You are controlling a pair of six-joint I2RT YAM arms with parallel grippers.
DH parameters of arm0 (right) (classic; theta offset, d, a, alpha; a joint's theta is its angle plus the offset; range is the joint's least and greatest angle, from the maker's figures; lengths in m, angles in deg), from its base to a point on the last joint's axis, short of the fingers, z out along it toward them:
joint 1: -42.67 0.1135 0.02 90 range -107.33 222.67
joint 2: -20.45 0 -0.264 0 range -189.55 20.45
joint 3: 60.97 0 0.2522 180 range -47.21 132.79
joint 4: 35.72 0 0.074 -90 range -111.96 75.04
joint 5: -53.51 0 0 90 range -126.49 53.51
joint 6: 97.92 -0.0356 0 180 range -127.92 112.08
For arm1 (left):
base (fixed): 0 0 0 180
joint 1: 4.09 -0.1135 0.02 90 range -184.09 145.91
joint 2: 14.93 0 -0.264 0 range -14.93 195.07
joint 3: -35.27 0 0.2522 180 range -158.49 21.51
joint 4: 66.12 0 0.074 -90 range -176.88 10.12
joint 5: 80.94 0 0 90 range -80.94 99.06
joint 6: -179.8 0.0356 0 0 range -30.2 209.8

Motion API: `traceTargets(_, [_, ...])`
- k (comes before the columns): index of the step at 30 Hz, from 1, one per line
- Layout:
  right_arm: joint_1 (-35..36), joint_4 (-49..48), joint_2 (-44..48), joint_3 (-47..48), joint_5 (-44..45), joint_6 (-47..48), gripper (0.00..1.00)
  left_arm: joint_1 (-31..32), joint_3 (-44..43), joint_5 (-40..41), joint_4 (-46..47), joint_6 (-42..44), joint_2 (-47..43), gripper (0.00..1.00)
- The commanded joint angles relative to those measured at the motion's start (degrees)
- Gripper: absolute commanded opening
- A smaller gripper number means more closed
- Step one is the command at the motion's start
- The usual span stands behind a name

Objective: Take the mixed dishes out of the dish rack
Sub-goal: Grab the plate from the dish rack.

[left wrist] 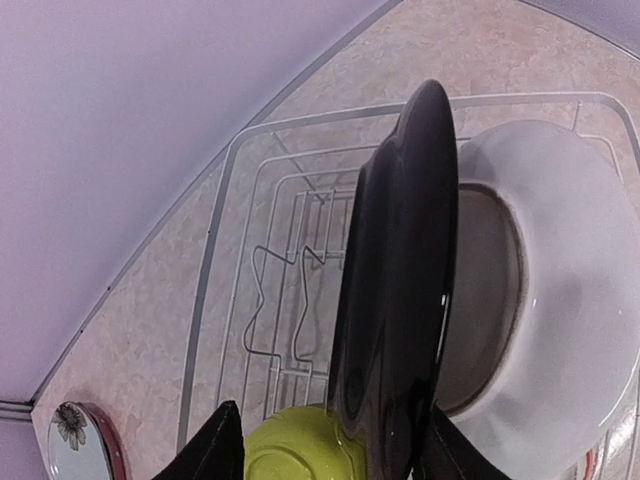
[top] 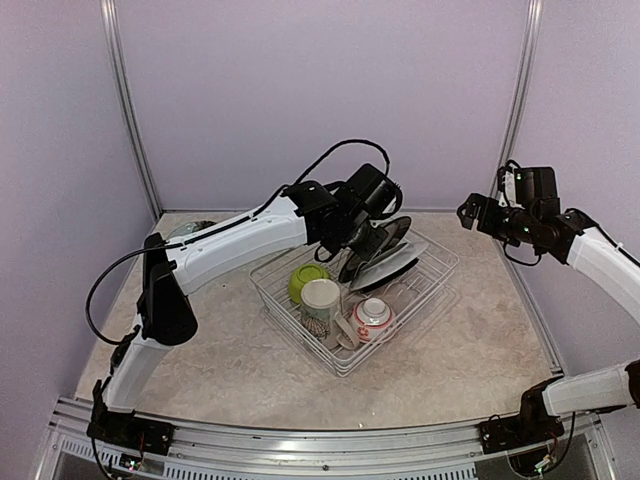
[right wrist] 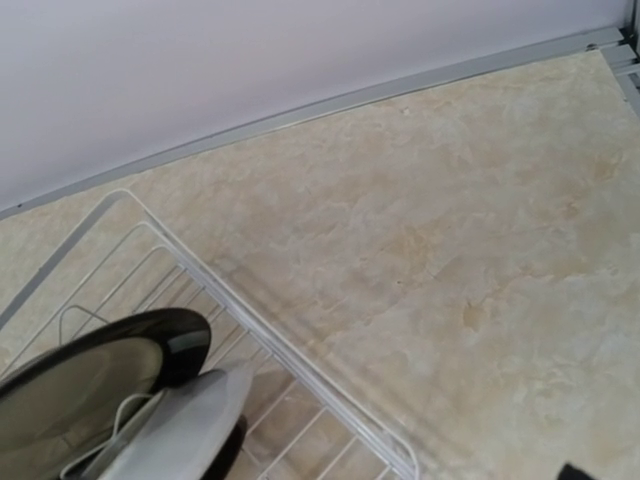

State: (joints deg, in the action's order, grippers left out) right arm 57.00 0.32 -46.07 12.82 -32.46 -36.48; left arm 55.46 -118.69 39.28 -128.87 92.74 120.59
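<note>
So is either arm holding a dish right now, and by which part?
Nothing is held. The left gripper straddles the rim of the black plate with jaws open, not clamped; the right gripper hangs open and empty.

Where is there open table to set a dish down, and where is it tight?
Bare table lies right of the dish rack and in front of it, toward the near edge. Crowded: the rack's near end, with lime-green bowl, mug and small bowl; the left gripper straddles the black plate.
</note>
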Motion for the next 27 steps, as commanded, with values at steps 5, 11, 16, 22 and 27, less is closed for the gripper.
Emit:
traceTargets(5, [-0.1, -1.52, -1.13, -1.18, -1.35, -0.69, 1.0, -2.98, -0.87, -3.09, -3.53, -5.05, 1.33, 0.63])
traceTargets(11, [-0.09, -1.74, -1.87, -1.43, -1.9, -0.88, 1.0, -3.99, 2.8, -9.15, -1.23, -6.63, -1.29, 0.64])
traceTargets(16, [-0.13, -2.06, -2.2, -1.74, -2.55, -1.14, 1.0, -3.92, 8.11, -5.97, 3.79, -2.06, -1.49, 0.54])
traceTargets(22, [-0.09, -2.39, -2.04, -2.3, -2.65, -1.38, 1.0, -3.3, 13.07, -3.69, 10.08, -0.22, -4.77, 0.23])
traceTargets(27, [-0.09, -2.57, -2.46, -2.32, -3.23, -1.67, 1.0, -0.66, 12.97, -0.98, 13.0, 3.8, -5.68, 0.01])
